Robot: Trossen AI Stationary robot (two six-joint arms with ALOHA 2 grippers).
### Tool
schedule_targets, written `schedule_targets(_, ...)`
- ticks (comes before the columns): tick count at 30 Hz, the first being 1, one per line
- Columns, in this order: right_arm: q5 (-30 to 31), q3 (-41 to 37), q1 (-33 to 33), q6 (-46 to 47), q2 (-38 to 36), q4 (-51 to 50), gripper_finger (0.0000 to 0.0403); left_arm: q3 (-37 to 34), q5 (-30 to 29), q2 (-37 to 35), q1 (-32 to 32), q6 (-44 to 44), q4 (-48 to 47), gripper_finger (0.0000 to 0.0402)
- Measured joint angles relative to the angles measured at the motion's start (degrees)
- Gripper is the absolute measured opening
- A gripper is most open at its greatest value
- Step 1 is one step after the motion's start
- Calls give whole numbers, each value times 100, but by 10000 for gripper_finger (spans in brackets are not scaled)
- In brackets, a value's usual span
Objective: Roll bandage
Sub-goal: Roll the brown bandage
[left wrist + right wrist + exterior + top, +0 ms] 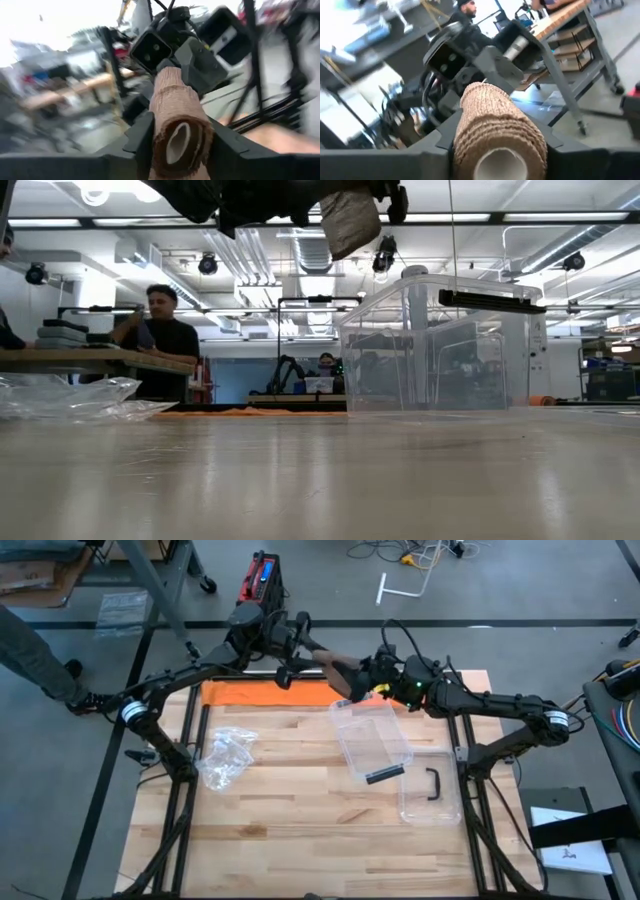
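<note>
Bandage roll (335,668) hung above the table's (300,800) far edge, long axis running arm to arm. Left gripper (300,650) and right gripper (365,678) each clamped one end.

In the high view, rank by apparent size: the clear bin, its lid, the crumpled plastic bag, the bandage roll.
1. clear bin
2. lid, close to the bin; this order is unsure
3. crumpled plastic bag
4. bandage roll, smallest, held between both arms' fingers
</note>
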Motion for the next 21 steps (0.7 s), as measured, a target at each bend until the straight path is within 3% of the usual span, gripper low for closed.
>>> schedule_targets(5,-41,4,8,-1152,0,-47,117,198,340,20,93,-2259,-128,203)
schedule_targets(8,-2,4,7,-1701,0,-91,119,271,549,50,164,-2969,-275,238)
schedule_targets(14,-54,7,1,-1910,-2,-70,115,269,578,59,173,-2912,-315,271)
schedule_targets(21,-522,7,9,-1838,-3,-101,121,267,591,57,84,-2342,-328,243)
